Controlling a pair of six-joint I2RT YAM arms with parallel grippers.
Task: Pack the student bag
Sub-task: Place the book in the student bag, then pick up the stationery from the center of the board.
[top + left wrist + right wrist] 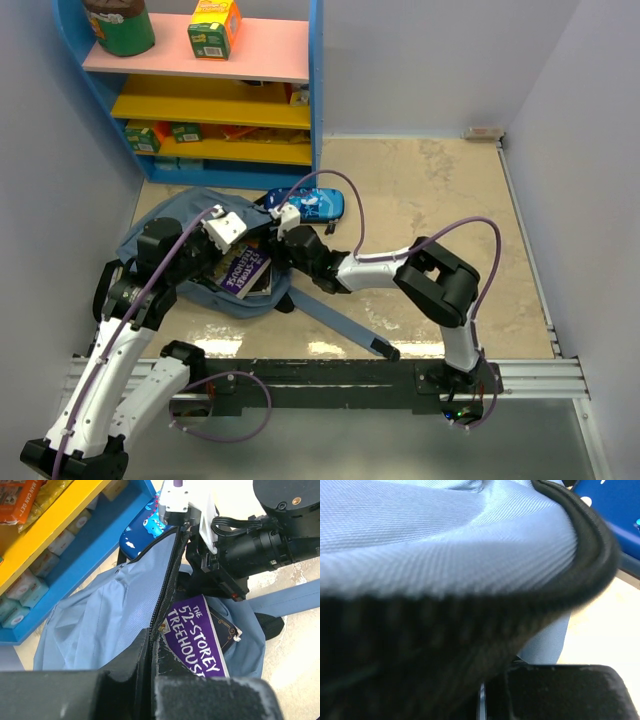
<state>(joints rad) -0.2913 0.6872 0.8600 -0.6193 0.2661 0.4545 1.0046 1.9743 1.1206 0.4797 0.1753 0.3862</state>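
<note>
Inside my left gripper [151, 647], I am pinching the student bag [95, 625] by its zipper. Ahead, my right gripper [182, 529] is clamping it too.

You have open counter [440, 190] across the right half of the top view. At upper left, the shelf [215, 110] blocks passage behind the student bag [170, 235]. Its mouth is crowded by the left pincer [151, 650], the right pincer [283, 218] and a purple book [245, 272].
</note>
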